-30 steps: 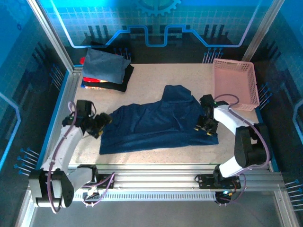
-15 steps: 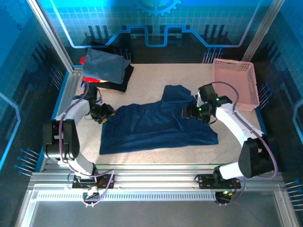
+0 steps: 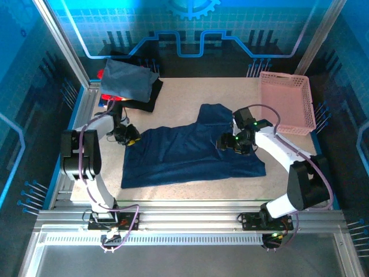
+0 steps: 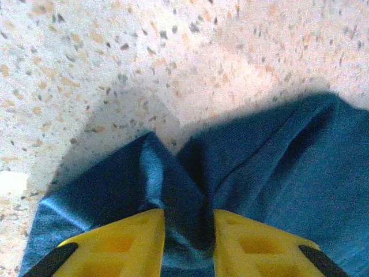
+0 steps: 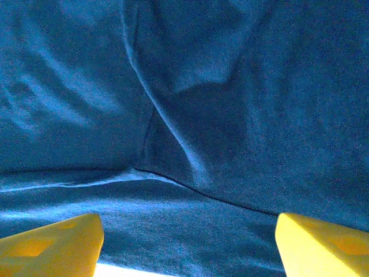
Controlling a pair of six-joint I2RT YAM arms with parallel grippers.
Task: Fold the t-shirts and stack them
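A large dark navy t-shirt (image 3: 190, 153) lies spread and wrinkled mid-table. My left gripper (image 3: 131, 138) sits at its far left corner. In the left wrist view its yellow fingers (image 4: 124, 242) straddle a raised fold of the navy cloth (image 4: 184, 196), and the left gripper (image 4: 189, 222) is still closing on it. My right gripper (image 3: 226, 142) hovers over the shirt's right part. In the right wrist view the right gripper (image 5: 187, 254) stands wide open above the navy cloth (image 5: 190, 104), nothing between its fingers (image 5: 52, 245). Folded t-shirts are stacked at the back left, slate-blue (image 3: 128, 78) above red (image 3: 109, 96) and black (image 3: 143, 101).
A pink lattice basket (image 3: 287, 103) stands at the back right, close to the right arm. Speckled tabletop (image 3: 184, 95) shows between the stack and the basket. Metal rails frame the table's left and near edges.
My left gripper moved back along the table to the shirt's left corner and began closing around a fold. My right gripper swung leftward over the shirt and opened a little wider.
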